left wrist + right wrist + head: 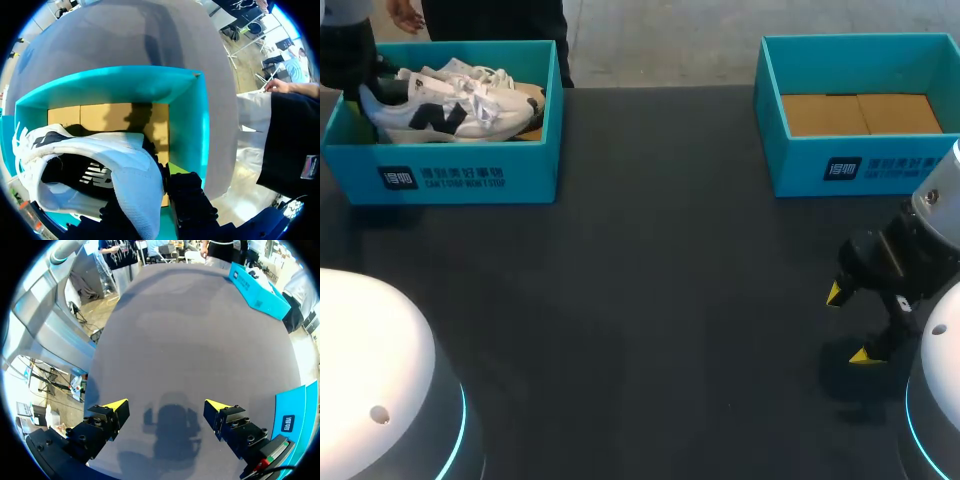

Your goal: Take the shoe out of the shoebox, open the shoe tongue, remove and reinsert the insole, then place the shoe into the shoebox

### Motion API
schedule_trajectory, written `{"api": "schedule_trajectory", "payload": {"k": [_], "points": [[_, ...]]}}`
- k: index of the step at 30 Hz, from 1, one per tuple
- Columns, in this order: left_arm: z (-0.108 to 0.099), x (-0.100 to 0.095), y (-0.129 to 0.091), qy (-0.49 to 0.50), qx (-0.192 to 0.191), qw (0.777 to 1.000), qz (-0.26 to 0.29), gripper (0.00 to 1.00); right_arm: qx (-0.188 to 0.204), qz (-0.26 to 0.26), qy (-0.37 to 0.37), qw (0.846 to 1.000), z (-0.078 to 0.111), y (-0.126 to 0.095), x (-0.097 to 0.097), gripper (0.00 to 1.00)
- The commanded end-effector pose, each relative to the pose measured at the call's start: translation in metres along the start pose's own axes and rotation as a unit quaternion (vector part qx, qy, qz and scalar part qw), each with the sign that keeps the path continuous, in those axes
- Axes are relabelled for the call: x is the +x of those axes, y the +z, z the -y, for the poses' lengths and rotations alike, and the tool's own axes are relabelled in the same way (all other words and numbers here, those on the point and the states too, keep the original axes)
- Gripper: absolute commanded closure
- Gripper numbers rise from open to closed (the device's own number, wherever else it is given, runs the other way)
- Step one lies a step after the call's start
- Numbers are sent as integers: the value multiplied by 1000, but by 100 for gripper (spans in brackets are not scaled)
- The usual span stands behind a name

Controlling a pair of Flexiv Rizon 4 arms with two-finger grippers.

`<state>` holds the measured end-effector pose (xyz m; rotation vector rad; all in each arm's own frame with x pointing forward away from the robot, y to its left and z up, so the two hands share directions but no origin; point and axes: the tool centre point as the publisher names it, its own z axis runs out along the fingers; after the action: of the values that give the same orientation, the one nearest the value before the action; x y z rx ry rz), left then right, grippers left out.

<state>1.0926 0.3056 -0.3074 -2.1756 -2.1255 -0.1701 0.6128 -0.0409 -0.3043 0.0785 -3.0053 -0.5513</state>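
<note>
At ten o'clock on the table (650,300), the white shoe (450,110) sits inside the left shoebox (450,175), heel toward nine o'clock. The left jaws grip the heel rim, apparently one inside the collar and one outside, a hold suited to lifting the shoe out. The box walls fit closely around the shoe and may catch the toe. At two o'clock a second box (790,170) shows its cardboard floor. The right jaws hang spread wide at four o'clock, holding nothing.

A dark grey matte table (650,300) fills the head view under soft, even light; 1 blurred shadow (865,385) lies toward 5 o'clock.
</note>
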Motion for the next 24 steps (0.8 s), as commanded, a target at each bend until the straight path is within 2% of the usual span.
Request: {"api": "schedule_trajectory", "payload": {"k": [1,9,16,24], "points": [[11,9,-15,6,-9,1000,-3,100,1,1,0,1000,0,1,1,0],[20,22,-40,12,-29,999,-7,100,1,1,0,1000,0,1,1,0],[22,27,-61,10,-30,1000,-1,100,1,1,0,1000,0,1,1,0],[34,29,-98,12,-22,1000,0,100,1,1,0,1000,0,1,1,0]]}}
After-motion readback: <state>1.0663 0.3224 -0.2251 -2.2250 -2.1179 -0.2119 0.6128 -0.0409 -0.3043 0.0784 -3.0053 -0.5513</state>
